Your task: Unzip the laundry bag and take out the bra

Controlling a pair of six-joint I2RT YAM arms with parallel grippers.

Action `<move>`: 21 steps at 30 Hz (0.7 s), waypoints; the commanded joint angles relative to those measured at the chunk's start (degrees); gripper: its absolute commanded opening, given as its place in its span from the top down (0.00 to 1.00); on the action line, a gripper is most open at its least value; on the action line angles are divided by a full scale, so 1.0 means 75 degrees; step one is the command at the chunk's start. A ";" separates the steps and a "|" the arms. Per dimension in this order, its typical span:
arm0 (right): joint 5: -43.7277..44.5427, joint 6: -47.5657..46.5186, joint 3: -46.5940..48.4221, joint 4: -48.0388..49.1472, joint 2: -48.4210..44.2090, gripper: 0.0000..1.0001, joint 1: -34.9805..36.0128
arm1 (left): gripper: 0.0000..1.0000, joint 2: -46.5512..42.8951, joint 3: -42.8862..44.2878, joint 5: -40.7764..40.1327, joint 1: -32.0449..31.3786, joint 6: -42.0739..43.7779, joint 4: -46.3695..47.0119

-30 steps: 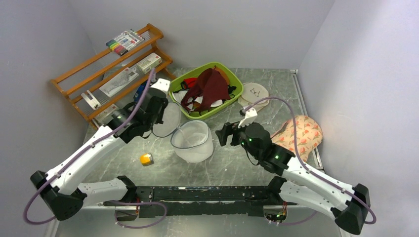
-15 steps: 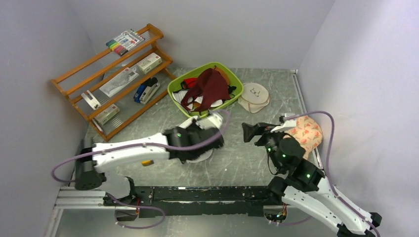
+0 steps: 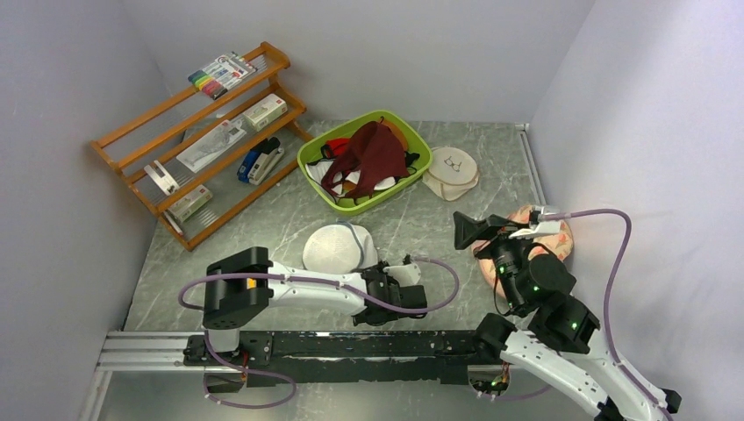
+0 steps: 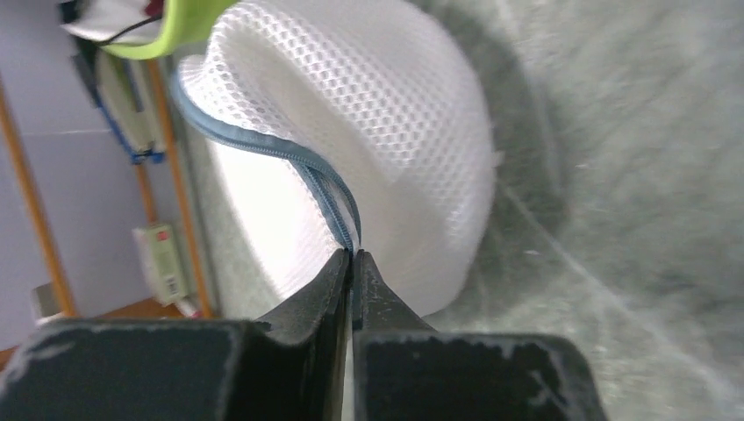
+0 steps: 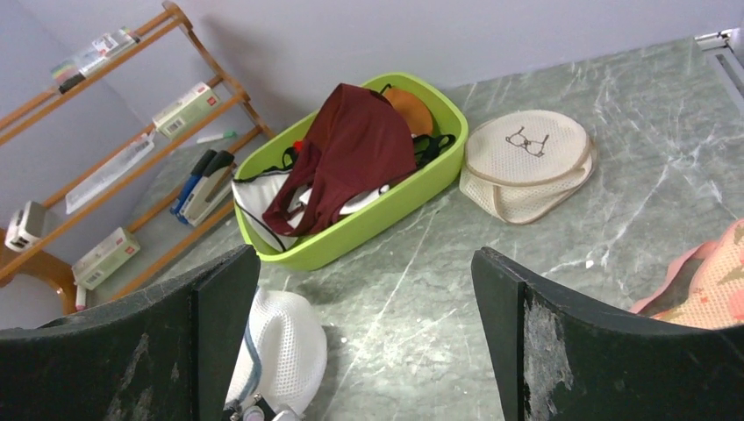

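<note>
Two claws: left claw [image 4: 351, 261] nips the laundry bag's [image 4: 395, 114] zipper edge [image 4: 263, 149], right claw [image 5: 364, 254] gapes wide over tabletop [image 5: 421, 333].

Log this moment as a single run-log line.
left gripper: shut on laundry bag zipper | right gripper: open, holding nothing | bra: lying in green bin

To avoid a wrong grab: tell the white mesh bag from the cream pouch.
The laundry bag is white, domed, with a blue-grey zipper; the cream pouch is flatter, tan-edged, with a glasses print. The bag lies nearer than the green bin, the pouch beside it. Both: round mesh.
</note>
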 commanded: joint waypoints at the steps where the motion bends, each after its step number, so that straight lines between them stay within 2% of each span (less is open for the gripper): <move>1: 0.0123 0.0246 0.0102 -0.0543 -0.0003 0.07 -0.0017 | 0.82 -0.0496 -0.0284 0.1185 -0.0030 0.0991 0.1825; 7: 0.0079 0.0422 -0.0060 -0.0435 -0.0318 0.07 -0.0019 | 0.48 -0.0774 -0.0404 0.1661 0.0034 0.1369 0.2296; 10: 0.0039 0.0333 0.0094 -0.0505 -0.0164 0.07 -0.0022 | 0.34 -0.1354 -0.0673 0.2055 0.0111 0.1445 0.2589; 17: 0.0212 0.0205 0.0156 -0.0477 0.0092 0.07 -0.0019 | 0.18 -0.4170 -0.2339 0.4129 0.0955 0.1653 0.4195; 21: 0.0143 0.0171 0.0052 -0.0339 0.0218 0.07 -0.0019 | 0.14 -0.5446 -0.3114 0.5398 0.2085 0.1424 0.4749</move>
